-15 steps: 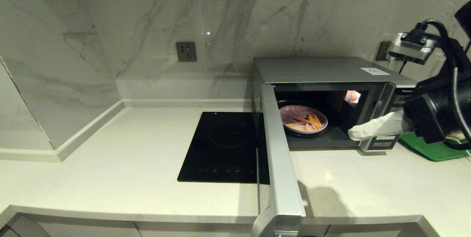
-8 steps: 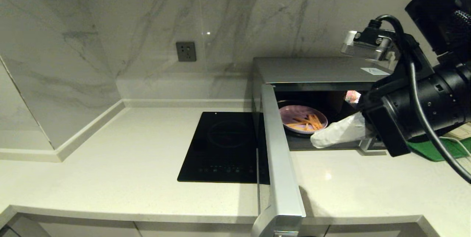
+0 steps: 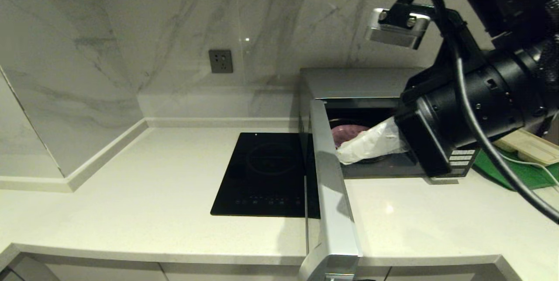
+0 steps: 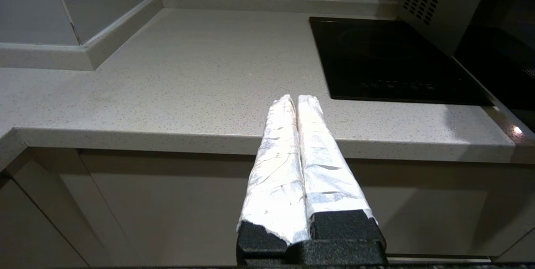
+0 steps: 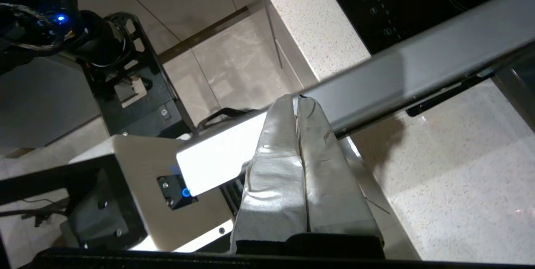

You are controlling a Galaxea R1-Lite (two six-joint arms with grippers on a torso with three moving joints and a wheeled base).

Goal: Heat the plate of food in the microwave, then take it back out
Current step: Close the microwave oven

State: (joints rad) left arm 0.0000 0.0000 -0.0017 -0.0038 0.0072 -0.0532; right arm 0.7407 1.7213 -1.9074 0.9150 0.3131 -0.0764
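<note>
Microwave (image 3: 353, 82) sits on the counter (image 3: 153, 185) against the marble wall, right of the black cooktop (image 3: 266, 174). Its door (image 3: 332, 185) stands swung wide open, edge-on in the head view, reaching out past the counter's front edge.

Plate (image 3: 345, 134) lies inside the cavity on the floor of the oven — only a lilac sliver of it shows; the rest is hidden behind the right gripper, and the food cannot be made out.

Right gripper (image 3: 340, 155): white-wrapped fingers pressed together, nothing between them. It reaches in from the right across the oven's mouth, tip near the inner face of the door, in front of the plate. Whether it touches the plate or the door cannot be told. Right wrist view shows the same closed fingertips (image 5: 299, 106) against the door's silver edge (image 5: 418, 72), cooktop (image 5: 401, 6) beyond.

Left gripper (image 4: 296, 104): fingers together, empty, held higher than the counter top, well apart from the oven.

Green tray (image 3: 515, 172) to the right of the microwave, a beige tray (image 3: 530, 145) resting on it. Wall socket (image 3: 220, 61) above the cooktop.
</note>
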